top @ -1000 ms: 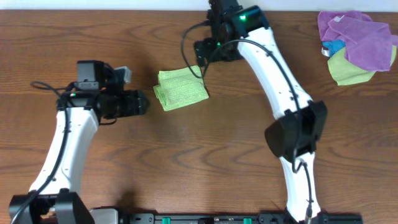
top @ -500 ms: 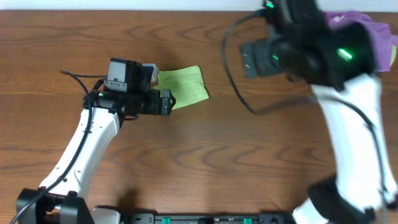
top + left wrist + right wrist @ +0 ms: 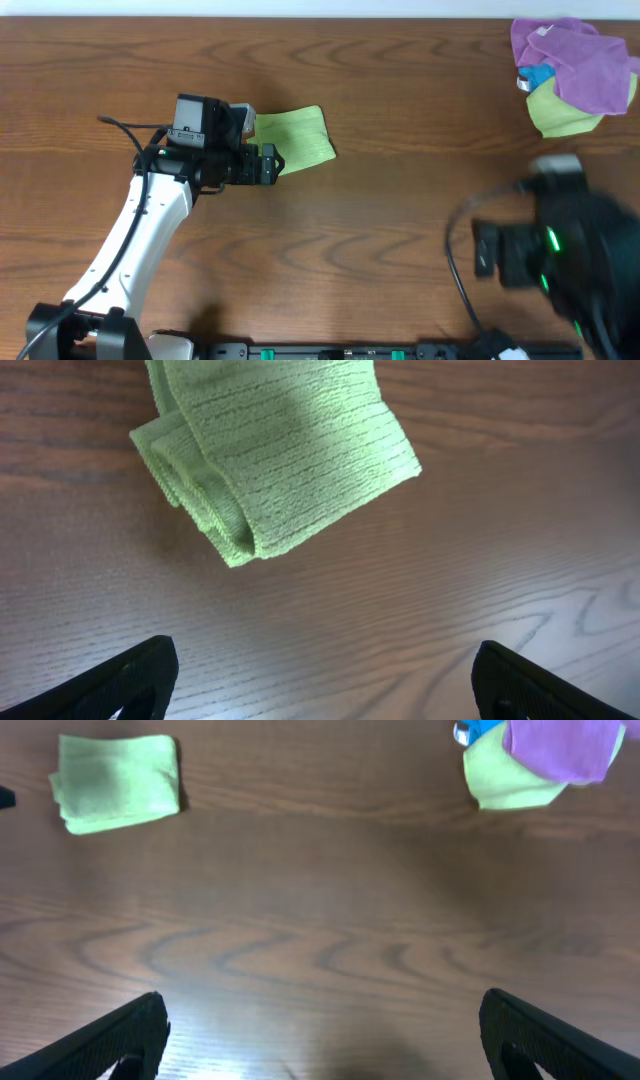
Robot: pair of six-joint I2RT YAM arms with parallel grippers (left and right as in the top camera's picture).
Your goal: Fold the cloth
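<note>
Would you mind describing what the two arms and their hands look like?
The left arm has white links, black joints and a loose black cable. The right arm blurs here: black, with a green light. The left hand and right hand have black fingers.

A brown wooden table (image 3: 380,200) with wavy dark grain is seen across every view. Soft glare is thrown on the wood just ahead of the right gripper (image 3: 325,1030). A fainter sheen is seen ahead of the left gripper (image 3: 322,685). A pale strip (image 3: 200,8) is seen along the table's far edge, well beyond both.
</note>
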